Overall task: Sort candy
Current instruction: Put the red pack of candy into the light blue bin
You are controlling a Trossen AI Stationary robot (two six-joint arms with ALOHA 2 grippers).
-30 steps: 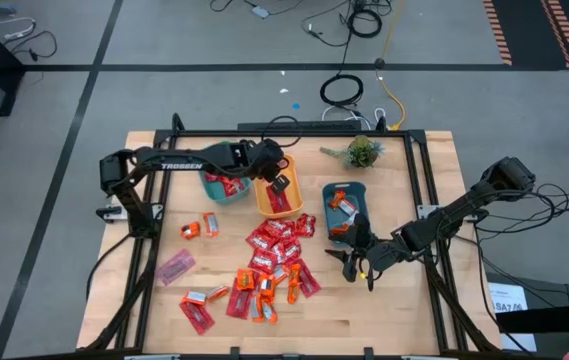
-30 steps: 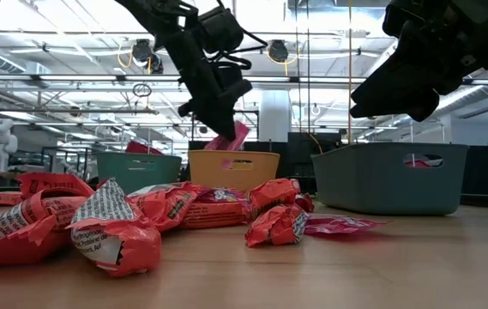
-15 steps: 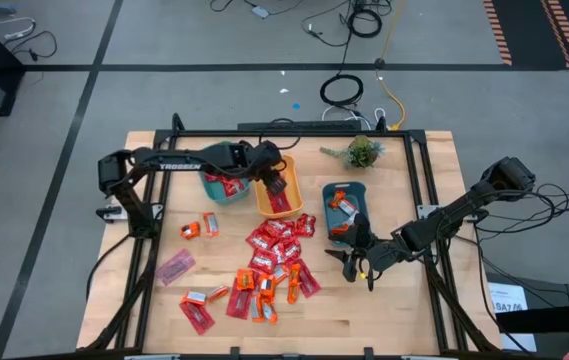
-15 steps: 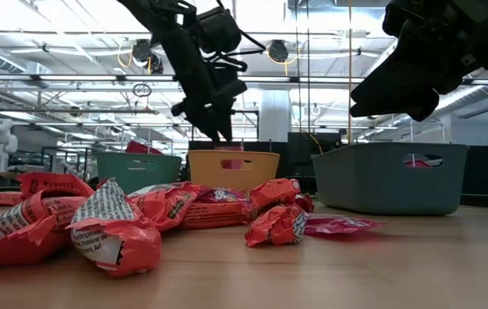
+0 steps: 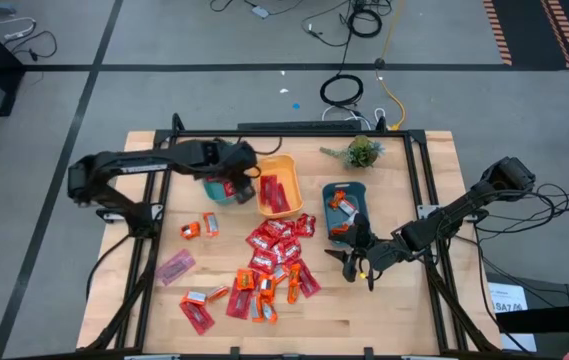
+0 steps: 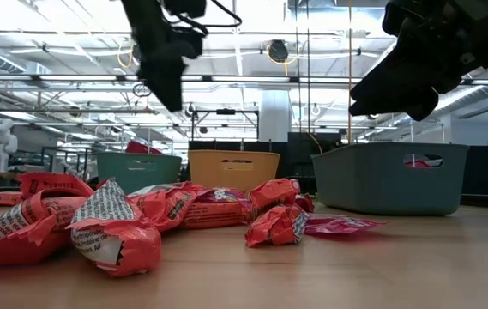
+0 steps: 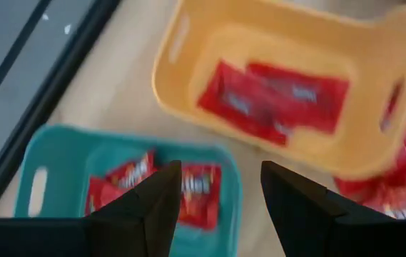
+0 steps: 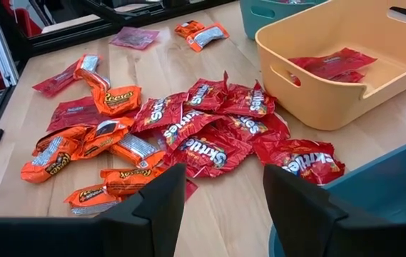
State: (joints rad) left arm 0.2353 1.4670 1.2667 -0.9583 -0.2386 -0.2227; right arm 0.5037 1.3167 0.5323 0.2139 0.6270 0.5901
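candy [image 8: 188, 135] — shiny red, some orange

Robotics lab or workshop. Wooden table [image 5: 144, 300] in a black frame [image 5: 419, 190] stands on grey concrete floor [image 5: 164, 40] with loose cables [image 5: 342, 90]. Beyond: exposed ceiling trusses [image 6: 312, 81], strip lights [image 6: 55, 17], a white humanoid figure [image 6: 0, 142].

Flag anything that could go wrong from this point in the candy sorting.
1. The red wrapped candies overlap in a tight heap on the wooden table, so a pick could lift two at once.
2. Orange wrapped candies lie mixed into that heap, so one might ride along into the wrong bin.
3. The right gripper hovers, empty and open, beside the dark teal plastic bin; the left gripper, also open, hangs between the light teal bin and the yellow-orange plastic bin, where a low move could nudge either.
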